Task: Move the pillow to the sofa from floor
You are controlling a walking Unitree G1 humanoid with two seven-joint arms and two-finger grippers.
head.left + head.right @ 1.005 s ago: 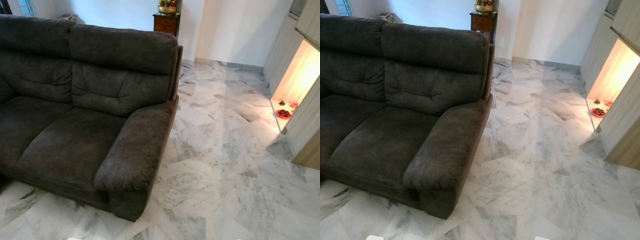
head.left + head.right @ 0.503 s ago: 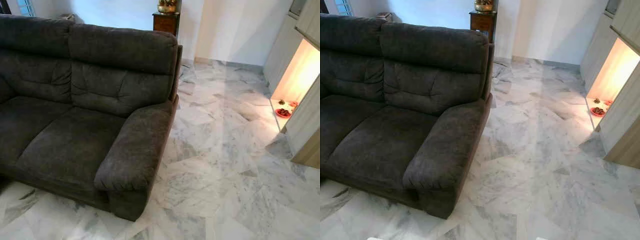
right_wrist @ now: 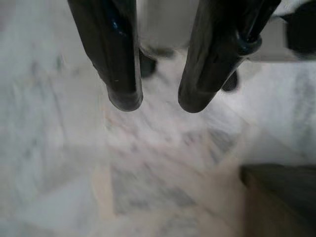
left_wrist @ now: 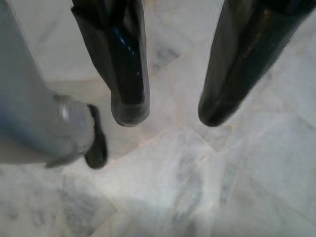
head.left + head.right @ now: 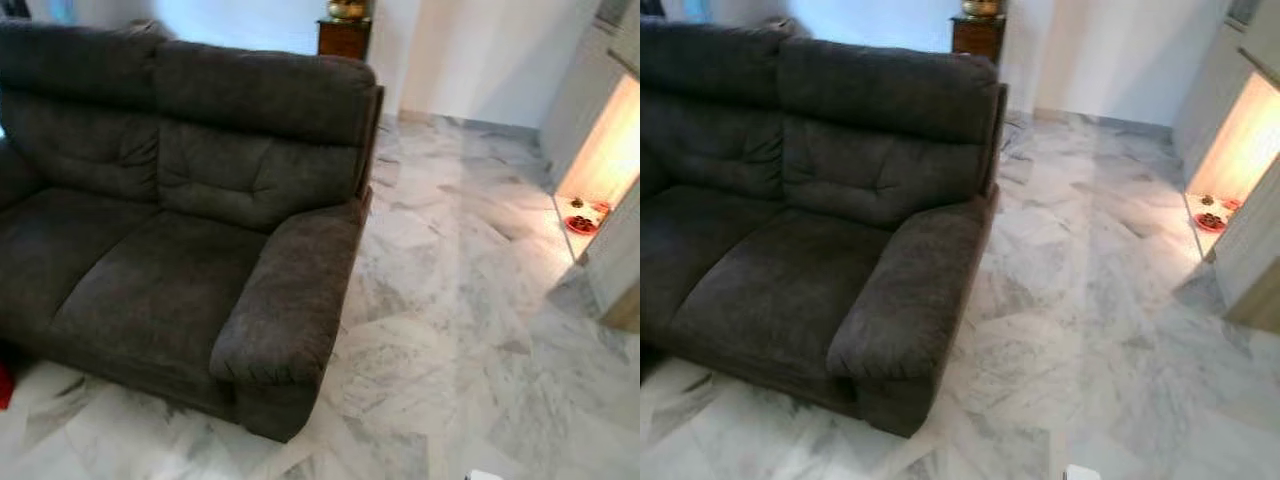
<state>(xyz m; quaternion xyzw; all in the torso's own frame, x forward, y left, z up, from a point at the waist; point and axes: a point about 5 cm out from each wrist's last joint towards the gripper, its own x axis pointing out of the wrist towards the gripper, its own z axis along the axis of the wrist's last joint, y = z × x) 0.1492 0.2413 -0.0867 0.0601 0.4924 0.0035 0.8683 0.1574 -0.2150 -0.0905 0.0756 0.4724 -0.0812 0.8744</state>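
Sofa (image 5: 180, 250) armrest edges bare marble floor (image 5: 470, 300); both grippers' fingers (image 4: 126, 74) apart, empty.

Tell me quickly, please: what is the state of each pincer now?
Left pincer: open, holding nothing, hanging over the floor.
Right pincer: open, holding nothing, also over the floor.
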